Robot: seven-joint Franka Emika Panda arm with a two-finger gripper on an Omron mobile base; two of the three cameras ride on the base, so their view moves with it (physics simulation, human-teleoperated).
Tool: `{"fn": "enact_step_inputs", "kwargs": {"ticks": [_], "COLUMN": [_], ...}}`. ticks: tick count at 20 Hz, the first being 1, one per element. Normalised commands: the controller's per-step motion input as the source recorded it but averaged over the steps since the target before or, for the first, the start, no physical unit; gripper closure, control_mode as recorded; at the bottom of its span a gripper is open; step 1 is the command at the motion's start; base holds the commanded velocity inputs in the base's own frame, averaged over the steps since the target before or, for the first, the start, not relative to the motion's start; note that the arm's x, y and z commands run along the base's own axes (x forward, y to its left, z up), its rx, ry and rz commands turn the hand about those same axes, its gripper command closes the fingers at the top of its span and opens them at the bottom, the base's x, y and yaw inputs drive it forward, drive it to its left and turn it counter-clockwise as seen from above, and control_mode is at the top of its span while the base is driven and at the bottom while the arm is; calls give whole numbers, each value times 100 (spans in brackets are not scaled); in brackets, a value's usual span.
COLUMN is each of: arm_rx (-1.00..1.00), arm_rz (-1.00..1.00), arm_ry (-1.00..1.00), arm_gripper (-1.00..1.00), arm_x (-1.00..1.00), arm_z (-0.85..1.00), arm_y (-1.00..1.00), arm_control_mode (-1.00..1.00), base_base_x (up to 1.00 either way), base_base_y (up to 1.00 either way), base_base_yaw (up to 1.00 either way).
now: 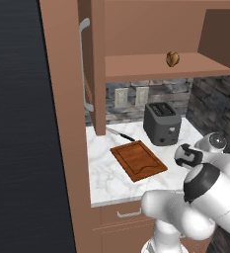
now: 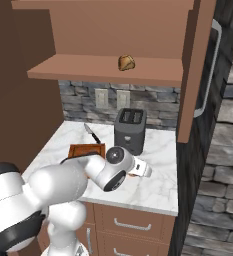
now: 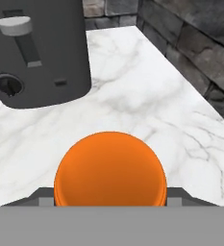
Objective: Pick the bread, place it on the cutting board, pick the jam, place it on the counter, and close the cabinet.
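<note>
The jam, an orange jar, sits between my finger tips in the hand view, and my gripper is shut on it. It is low over the white marble counter, just beside the toaster. Whether the jar touches the marble I cannot tell. The bread lies on the open cabinet's shelf. The cutting board lies bare on the counter, left of the toaster. The cabinet doors stand open.
A dark grey toaster stands at the back of the counter. A knife lies behind the board. A stone wall closes the counter's right side. My arm reaches across the front edge.
</note>
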Motion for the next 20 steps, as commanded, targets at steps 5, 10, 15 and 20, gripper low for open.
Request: {"fn": "enact_step_inputs", "kwargs": {"ticks": [5, 10, 15, 20], "arm_rx": [0, 0, 0, 0], "arm_rz": [-1, -1, -1, 0], "arm_ry": [0, 0, 0, 0], "arm_gripper": [100, 100, 100, 100], "arm_x": [5, 6, 3, 0], "arm_z": [-14, -14, -17, -16], "arm_y": [-1, 0, -1, 0], "arm_control_mode": [-100, -100, -100, -100], "base_base_x": [0, 0, 0, 0], "base_base_y": [0, 0, 0, 0], "base_base_yaw": [0, 0, 0, 0]}}
